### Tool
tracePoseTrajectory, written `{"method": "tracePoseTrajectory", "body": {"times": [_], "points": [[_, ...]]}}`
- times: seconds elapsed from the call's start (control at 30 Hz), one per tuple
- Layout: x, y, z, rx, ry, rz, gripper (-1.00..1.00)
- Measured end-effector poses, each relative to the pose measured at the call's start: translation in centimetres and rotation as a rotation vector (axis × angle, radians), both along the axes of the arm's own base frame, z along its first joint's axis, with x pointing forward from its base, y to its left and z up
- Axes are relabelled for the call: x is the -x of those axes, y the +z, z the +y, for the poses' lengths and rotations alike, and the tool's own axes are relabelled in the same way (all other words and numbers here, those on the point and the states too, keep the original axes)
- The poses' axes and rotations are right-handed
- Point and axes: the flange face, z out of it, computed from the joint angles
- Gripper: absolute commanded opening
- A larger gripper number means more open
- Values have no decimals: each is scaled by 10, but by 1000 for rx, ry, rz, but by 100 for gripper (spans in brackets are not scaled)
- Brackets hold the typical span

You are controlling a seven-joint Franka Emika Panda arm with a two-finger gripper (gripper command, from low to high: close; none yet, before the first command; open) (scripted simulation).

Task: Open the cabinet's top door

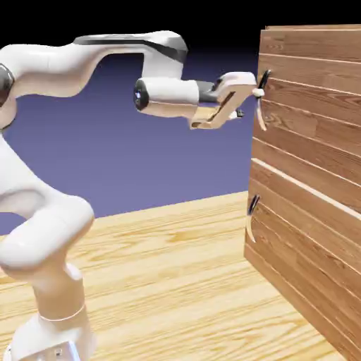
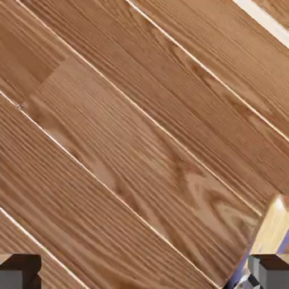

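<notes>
The cabinet (image 1: 303, 254) of reddish-brown planks fills the exterior view's right. Its top door (image 1: 310, 106) is the larger upper panel, lying flush, with a dark curved handle (image 1: 262, 99) at its near edge. My gripper (image 1: 248, 99) is held level at the height of that handle's upper part and very close to it; whether they touch I cannot tell. In the hand view the gripper (image 2: 144, 274) is open: the two grey fingertips (image 2: 20, 271) stand far apart at the bottom edge. Mostly the door's planks (image 2: 130, 147) lie between them, and the handle shows just inside the right one.
The shorter lower panel (image 1: 310, 233) carries a smaller dark handle (image 1: 252, 210). A light wooden floor (image 1: 169, 282) stretches from the robot's base to the cabinet. In the hand view's bottom right, the top door's shiny handle shows.
</notes>
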Motion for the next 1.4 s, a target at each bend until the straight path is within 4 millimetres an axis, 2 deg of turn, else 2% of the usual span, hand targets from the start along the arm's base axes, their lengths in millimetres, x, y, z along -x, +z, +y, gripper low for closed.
{"method": "tracePoseTrajectory", "body": {"times": [0.4,0.47,0.63,0.67,0.73,1.07,1.4], "points": [[-27,-20,60,-565,-37,-119,0],[-28,-20,62,-584,-38,-122,0],[-72,-21,61,-582,-38,-122,0],[-78,-20,60,-584,-38,-122,-100],[-78,-20,60,-584,-38,-122,-100],[-30,-20,43,-588,66,-91,-100],[34,-20,12,-593,210,-47,-100]]}}
